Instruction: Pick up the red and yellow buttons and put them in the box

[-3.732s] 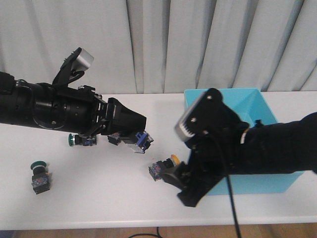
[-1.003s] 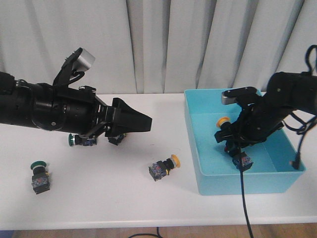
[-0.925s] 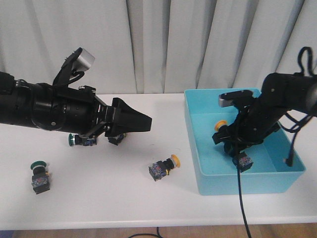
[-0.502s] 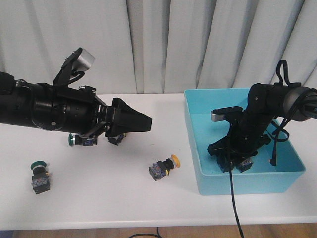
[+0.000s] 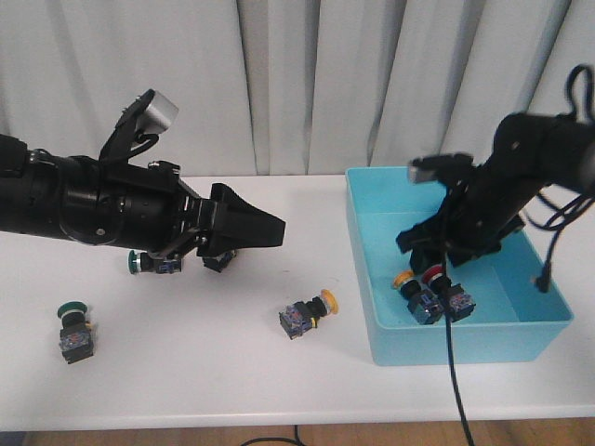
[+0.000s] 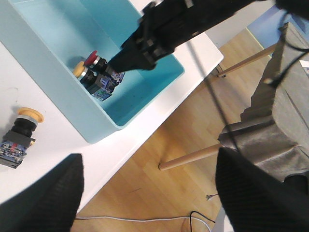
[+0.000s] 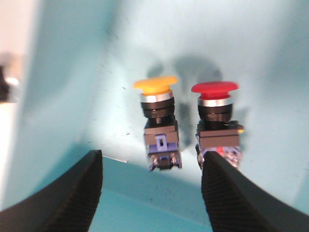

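The red and yellow buttons are split between the box (image 5: 521, 336) and the table (image 5: 186, 372). A yellow-capped button (image 7: 157, 116) and a red-capped button (image 7: 216, 117) are lying side by side on the box floor, close to its near wall, black bodies toward that wall. My right gripper (image 5: 437, 251) is hanging just above them inside the box with its fingers (image 7: 63, 193) spread wide and gripping nothing; both buttons are showing in the gap between them. Another yellow button (image 5: 307, 314) is lying on its side on the table, near the box's left wall and toward the front edge. My left gripper (image 5: 265, 229) is hovering over the table's middle, well left of the box, fingers (image 6: 43, 198) spread apart and bare. Green-capped switches (image 5: 72, 327) are sitting toward the table's left edge.
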Motion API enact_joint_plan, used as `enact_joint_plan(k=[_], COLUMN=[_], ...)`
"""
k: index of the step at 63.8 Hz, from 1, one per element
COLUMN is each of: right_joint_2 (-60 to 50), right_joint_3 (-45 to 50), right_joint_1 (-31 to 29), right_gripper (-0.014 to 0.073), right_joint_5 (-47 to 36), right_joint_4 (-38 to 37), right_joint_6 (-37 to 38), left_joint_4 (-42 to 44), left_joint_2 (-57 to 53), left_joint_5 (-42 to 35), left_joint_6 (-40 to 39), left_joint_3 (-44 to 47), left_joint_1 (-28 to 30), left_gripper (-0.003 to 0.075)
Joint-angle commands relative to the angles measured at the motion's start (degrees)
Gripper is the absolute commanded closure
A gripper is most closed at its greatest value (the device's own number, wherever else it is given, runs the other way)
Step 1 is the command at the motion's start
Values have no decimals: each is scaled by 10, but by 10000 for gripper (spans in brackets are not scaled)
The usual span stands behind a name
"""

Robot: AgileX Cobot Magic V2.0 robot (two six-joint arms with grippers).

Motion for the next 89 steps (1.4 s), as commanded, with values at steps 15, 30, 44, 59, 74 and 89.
enact_joint_plan(k=[15, 30, 44, 59, 74, 89], right_joint_2=[-215, -391, -519, -610, -645, -646], right_joint_3=[32, 175, 274, 352, 366, 366], right_joint_1=[0, 0, -1, -1, -1, -1], right_gripper=[141, 141, 141, 141, 151, 311], right_joint_5=[10, 4, 2, 2, -3, -2], right_joint_4=[37, 40, 36, 32, 31, 33], right_joint_6=[-5, -8, 2, 2, 1, 1], left_joint_4=[-32, -32, -32, -36, -15, 30], left_joint_2=[-15, -15, -15, -15, -15, -15], left_joint_5=[3, 3, 3, -12, -12, -10], left_joint_6=[2, 2, 2, 2, 2, 1], left_joint_3=[-16, -16, -16, -16, -16, -16], left_joint_1=[-1, -1, -1, -1, -1, -1], left_gripper=[182, 182, 182, 182, 211, 440])
